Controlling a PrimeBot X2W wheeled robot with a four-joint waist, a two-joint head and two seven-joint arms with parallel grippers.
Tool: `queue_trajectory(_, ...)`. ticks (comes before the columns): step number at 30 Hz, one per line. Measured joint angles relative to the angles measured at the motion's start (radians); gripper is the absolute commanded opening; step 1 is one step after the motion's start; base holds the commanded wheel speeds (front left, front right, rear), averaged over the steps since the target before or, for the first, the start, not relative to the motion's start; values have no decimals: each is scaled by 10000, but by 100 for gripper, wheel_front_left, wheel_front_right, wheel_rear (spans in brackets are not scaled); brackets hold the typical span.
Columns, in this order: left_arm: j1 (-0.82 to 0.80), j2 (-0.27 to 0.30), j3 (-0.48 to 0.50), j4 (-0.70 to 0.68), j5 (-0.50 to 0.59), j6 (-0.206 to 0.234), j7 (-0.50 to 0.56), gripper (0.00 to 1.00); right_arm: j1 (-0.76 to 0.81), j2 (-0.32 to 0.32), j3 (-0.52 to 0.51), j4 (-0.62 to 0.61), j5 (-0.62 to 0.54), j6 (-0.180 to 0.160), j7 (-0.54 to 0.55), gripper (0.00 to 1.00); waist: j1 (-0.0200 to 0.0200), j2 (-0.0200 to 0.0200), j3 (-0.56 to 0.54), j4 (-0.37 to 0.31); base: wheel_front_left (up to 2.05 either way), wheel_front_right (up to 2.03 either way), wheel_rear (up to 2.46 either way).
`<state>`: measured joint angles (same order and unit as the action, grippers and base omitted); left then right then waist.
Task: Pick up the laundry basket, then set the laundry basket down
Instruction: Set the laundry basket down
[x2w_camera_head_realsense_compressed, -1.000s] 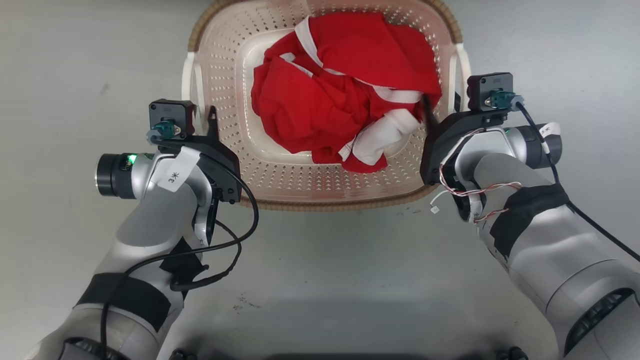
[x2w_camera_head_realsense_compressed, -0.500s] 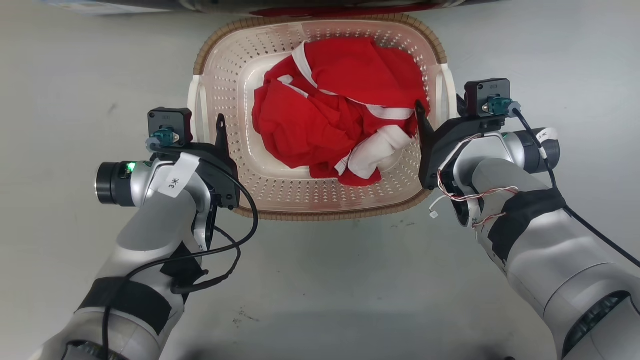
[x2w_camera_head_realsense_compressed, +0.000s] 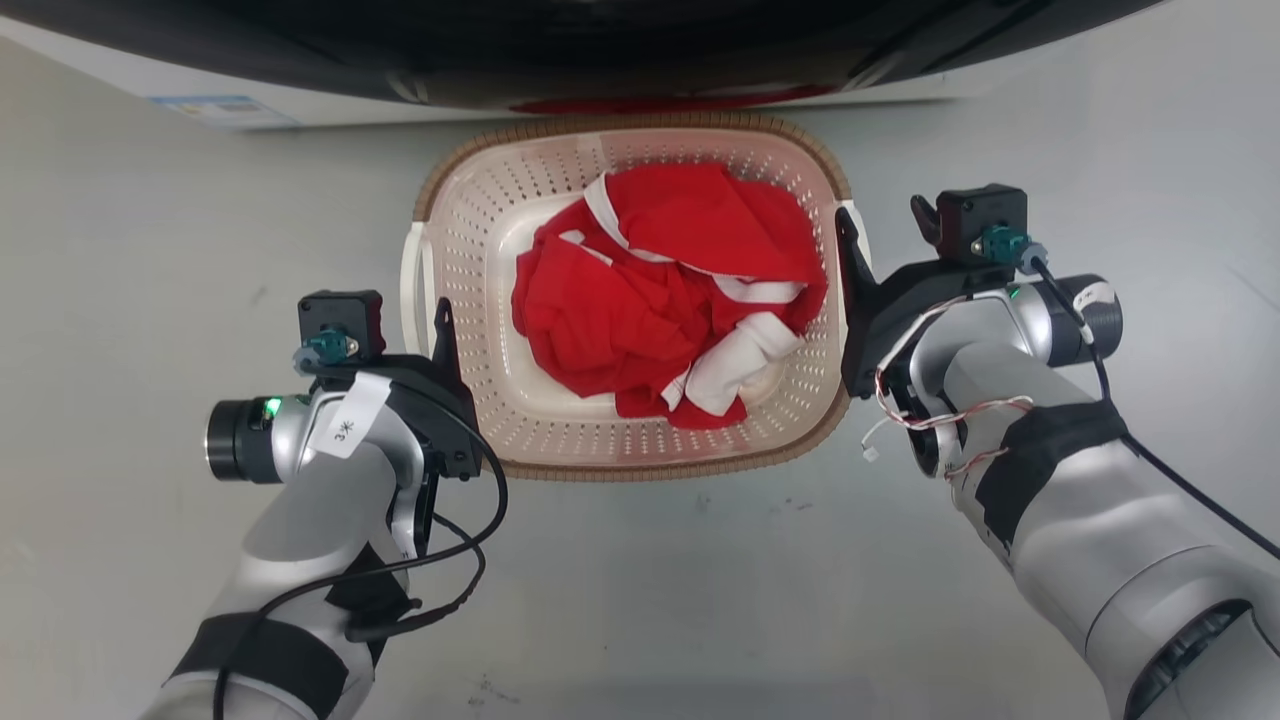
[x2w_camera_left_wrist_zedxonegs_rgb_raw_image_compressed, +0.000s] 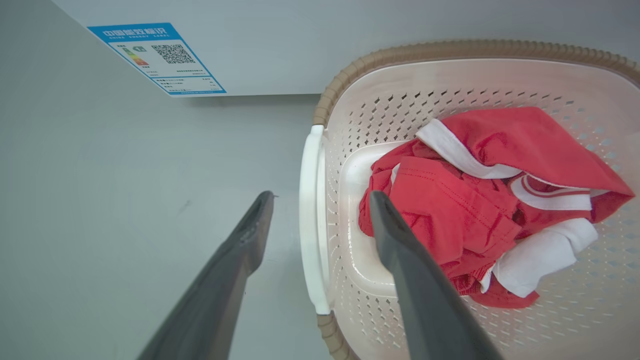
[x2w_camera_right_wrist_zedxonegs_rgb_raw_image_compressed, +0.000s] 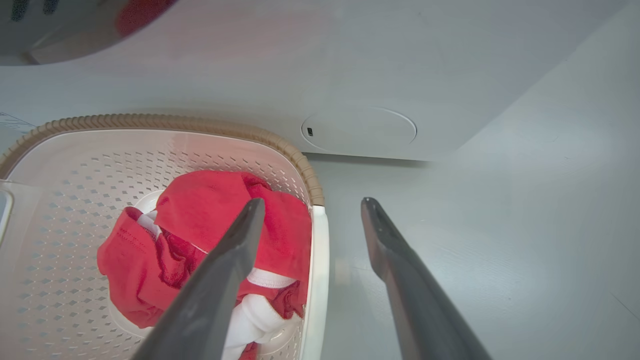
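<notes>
On the pale grey floor (x2w_camera_head_realsense_compressed: 150, 260), just in front of the washing machine (x2w_camera_head_realsense_compressed: 640, 40), sits the laundry basket (x2w_camera_head_realsense_compressed: 640, 468), its far rim close under the machine's dark door. From where I stand it looks to be resting flat on the floor, not hanging from anything.

The left gripper (x2w_camera_left_wrist_zedxonegs_rgb_raw_image_compressed: 321, 200) is spread wide, one finger outside the basket and the other inside the wall, with the white left handle (x2w_camera_left_wrist_zedxonegs_rgb_raw_image_compressed: 310, 240) in the gap between them. I see no finger touching that handle. The right gripper (x2w_camera_right_wrist_zedxonegs_rgb_raw_image_compressed: 312, 202) is spread the same way across the white right handle (x2w_camera_right_wrist_zedxonegs_rgb_raw_image_compressed: 316, 280), inner finger over the clothes, outer finger over bare floor.

With both grippers wide apart and the basket down, nothing is being carried at this moment. I can't tell from this alone which end of the job it is. Either the handles are about to be pinched for the lift, or the basket has been set down and let go. If it's the first, closing, lifting and setting down are all left. If it's the second, only drawing the arms clear remains.

Inside the basket lies a crumpled red garment (x2w_camera_head_realsense_compressed: 650, 300) with white bands and a white cuff or collar, heaped in the middle and toward the right wall. The perforated bottom shows bare around it. A blue energy label (x2w_camera_left_wrist_zedxonegs_rgb_raw_image_compressed: 156, 57) is stuck low on the machine's front.
</notes>
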<state>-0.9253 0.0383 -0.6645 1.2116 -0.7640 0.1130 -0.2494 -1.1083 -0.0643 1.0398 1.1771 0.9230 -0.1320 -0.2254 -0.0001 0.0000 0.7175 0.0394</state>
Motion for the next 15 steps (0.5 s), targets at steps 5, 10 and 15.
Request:
queue_trajectory(5, 368, 2, 182, -412, -2, 0, 0, 100, 415, 2, -163, -56, 2, 6, -171, 100, 0, 0, -658, 10, 0, 0, 0)
queue_trajectory(10, 709, 15, 362, -1085, 58, 2, -2, 100, 862, 2, -360, -184, 6, 92, -240, 100, -1, -1, -1361, 56, 0, 0, 0)
queue_trajectory(15, 1351, 173, 569, -1733, 240, 12, -2, 100, 1477, -52, -690, -596, 8, 92, -240, 100, -1, 0, -2084, 128, 0, 0, 0)
